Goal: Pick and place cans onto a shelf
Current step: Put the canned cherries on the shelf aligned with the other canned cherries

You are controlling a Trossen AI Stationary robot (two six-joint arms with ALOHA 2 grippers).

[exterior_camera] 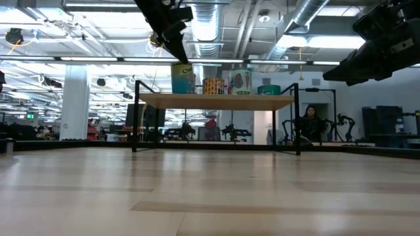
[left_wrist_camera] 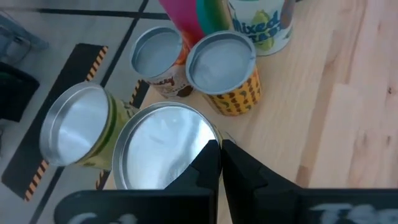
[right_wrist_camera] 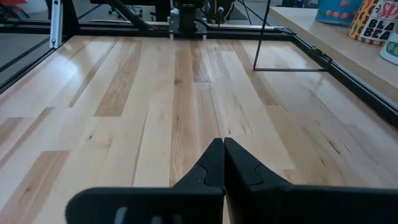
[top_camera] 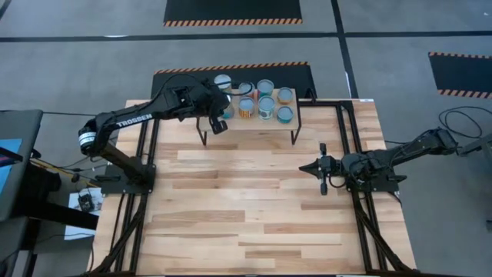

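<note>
The shelf (top_camera: 261, 125) stands at the table's far side on thin black legs, with several cans (top_camera: 266, 98) upright on its top (exterior_camera: 216, 100). My left gripper (top_camera: 218, 125) is shut above the shelf's left end, slanting down at the nearest, wide can (left_wrist_camera: 158, 149), which has a yellow-and-teal label (exterior_camera: 182, 78). A yellow-green can (left_wrist_camera: 78, 124), an orange one (left_wrist_camera: 155, 53) and a yellow patterned one (left_wrist_camera: 222, 59) stand close around it. My right gripper (top_camera: 303, 169) is shut and hovers over the bare table, right of centre. My left gripper (left_wrist_camera: 219, 149) has its shut fingertips at the rim of the wide can's silver top (left_wrist_camera: 202, 140), coming slanting down from the near left. Whether they touch the top, I cannot tell. The can stands upright on the shelf.
Black frame rails (top_camera: 350, 146) run along both sides of the wooden plank tabletop (top_camera: 246, 208). The shelf's black legs (top_camera: 294, 137) stand on the planks. In front of the shelf the planks are bare. A person (exterior_camera: 310, 121) sits in the room beyond the table.
</note>
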